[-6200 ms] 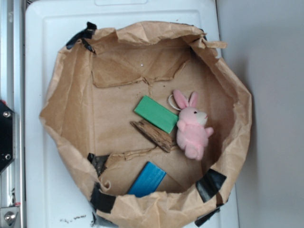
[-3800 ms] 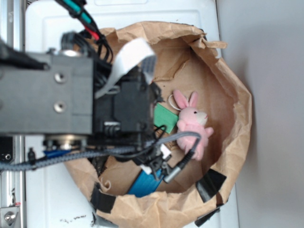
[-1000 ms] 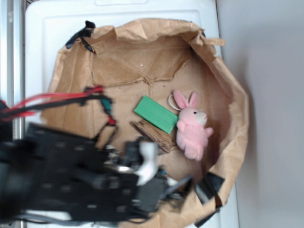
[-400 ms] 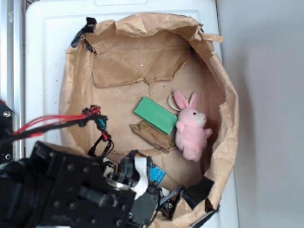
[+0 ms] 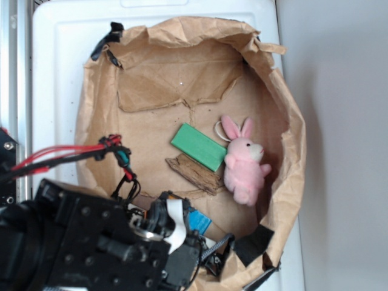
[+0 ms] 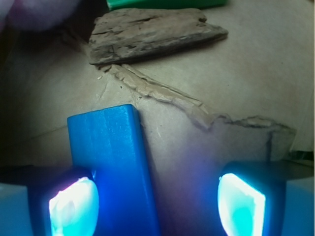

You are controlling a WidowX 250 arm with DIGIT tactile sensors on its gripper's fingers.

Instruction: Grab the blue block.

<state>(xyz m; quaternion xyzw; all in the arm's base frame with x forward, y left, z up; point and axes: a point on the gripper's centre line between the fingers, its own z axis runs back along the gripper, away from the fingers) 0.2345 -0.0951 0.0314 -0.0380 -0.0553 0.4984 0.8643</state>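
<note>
A brown paper bag with rolled-down walls sits on a white surface, patched with black tape near its lower rim; on its floor the green block lies at a slant, touching the rough wood piece just below it; a pink toy rabbit lies beside both, against the green block's right end. The black robot arm fills the lower left corner of the exterior view, red wires trailing from it, and covers most of the blue block, of which only a small corner shows near the bag's lower wall. In the wrist view the gripper stands wide open, holding nothing; the blue block lies between the fingers, close against the left pad and well apart from the right pad; whether it touches the left pad cannot be told; the wood piece lies beyond on the creased paper floor.
</note>
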